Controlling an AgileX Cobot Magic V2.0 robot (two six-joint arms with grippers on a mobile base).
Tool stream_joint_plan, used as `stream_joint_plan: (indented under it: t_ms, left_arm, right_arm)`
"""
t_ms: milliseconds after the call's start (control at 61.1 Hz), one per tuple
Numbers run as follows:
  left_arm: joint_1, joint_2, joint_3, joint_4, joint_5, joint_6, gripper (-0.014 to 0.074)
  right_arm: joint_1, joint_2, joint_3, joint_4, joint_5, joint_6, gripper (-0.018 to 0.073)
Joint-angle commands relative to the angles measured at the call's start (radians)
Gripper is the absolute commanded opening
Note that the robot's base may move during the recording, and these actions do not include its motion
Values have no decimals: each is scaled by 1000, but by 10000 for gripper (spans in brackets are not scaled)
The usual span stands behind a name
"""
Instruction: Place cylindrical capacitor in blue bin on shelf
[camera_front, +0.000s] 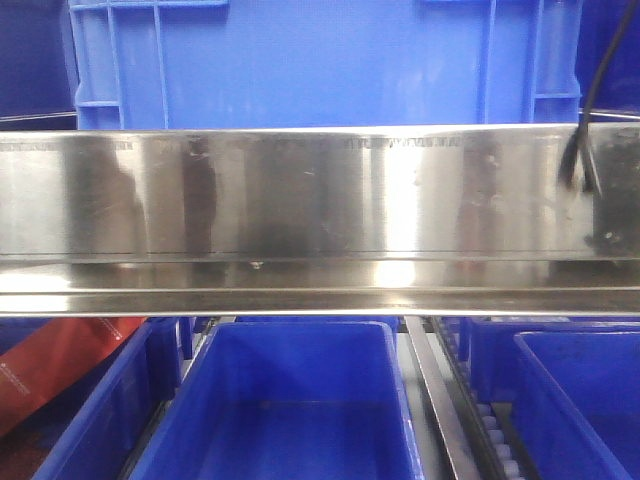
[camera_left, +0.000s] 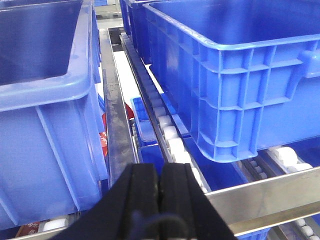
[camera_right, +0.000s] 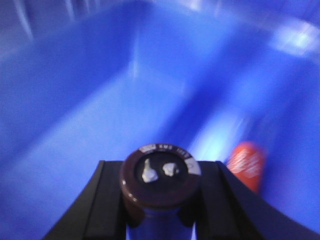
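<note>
The right gripper is clamped on the cylindrical capacitor, whose dark brown body sits between the two black fingers with its flat end turned to the right wrist camera; that end carries two small silver terminals and a pale printed ring along its rim. Behind the capacitor spreads the blurred inside of a blue bin, its floor and walls out of focus, and an orange-red cylinder lies on the bin floor just right of the gripper. The left gripper is pressed closed with nothing between its black pads, which meet along a thin seam. It hangs in front of the shelf, above a steel rail and a track of white rollers that runs between a large blue crate on the right and another blue crate on the left. From the front, a broad, shiny stainless rail crosses the whole view, with a blue crate on the tier above, open blue bins on the tier below, and a red object at lower left. A black cable drops in at the upper right.
</note>
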Motion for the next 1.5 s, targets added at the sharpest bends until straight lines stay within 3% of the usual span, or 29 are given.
stream_joint_plan:
  t_ms: [0,82,213,262,343,523,752,883,1210,1488]
  left_arm:
    - [3,-5,3,-8,0,-10,-111]
    - [3,-5,3,-16,12,-10,-111]
    - [3,-5,3,-24,18,-10,-111]
    - [3,-5,3,-24,18,-10,-111]
    - [3,-5,3,-24,18,-10,-111]
    - [3,-5,3,-24,18,-10,-111]
    - [3,-5,3,-24,18,-10,-111]
    - [3,-5,3,-24,18,-10,-111]
    - [3,-5,3,-24,18,-10,-111]
    - [3,-5,3,-24,-31,-10,-111]
  right_arm:
    - [-2,32,-20,2,-7,-9,-17]
    - [-2,49,-20,2,-7,-9,112]
    - [-2,53,-20,2,-7,-9,453]
    - [-2,51,-20,2,-5,-9,532]
    - [-2,44,-20,6,5,-9,577]
    - [-2,-6,-20,28,30,-7,488]
    - [-2,-156,16,29,30,-7,27]
    - [-2,-306,142,27,-43,-7,-160]
    - [-2,-756,712,23,-361,-7,-162]
    - [-2,-1103,1116,23,-429,-7,-162]
